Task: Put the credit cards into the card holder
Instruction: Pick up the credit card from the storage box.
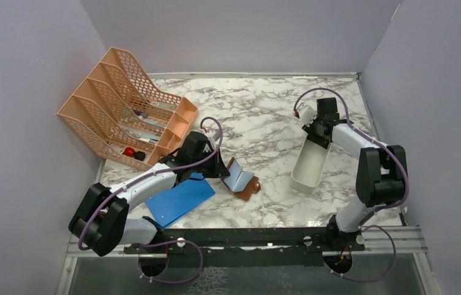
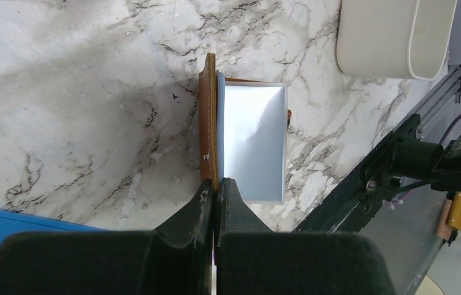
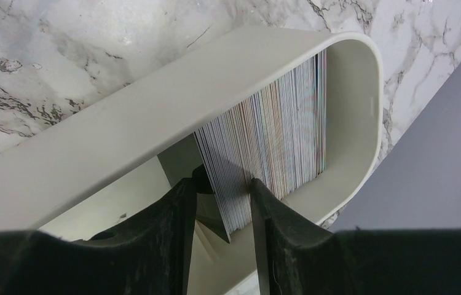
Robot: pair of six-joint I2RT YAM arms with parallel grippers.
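Note:
The brown leather card holder (image 1: 251, 188) lies open on the marble in front of my left arm. Its flap (image 2: 208, 110) stands on edge. The holder's own light blue sleeves lie open on its inside and also show in the top view (image 1: 238, 179). My left gripper (image 2: 216, 184) is shut on the near end of the flap (image 1: 219, 169). My right gripper (image 3: 223, 184) is inside the white oblong tray (image 3: 154, 117), jaws apart around the near end of a stack of several upright cards (image 3: 271, 135). I cannot pick out the dark card for sure.
The white tray (image 1: 311, 166) lies at centre right, also in the left wrist view (image 2: 375, 43). A large bright blue board (image 1: 179, 200) lies under my left arm. An orange mesh rack (image 1: 123, 110) stands at back left. A black rail (image 1: 246, 236) runs along the near edge.

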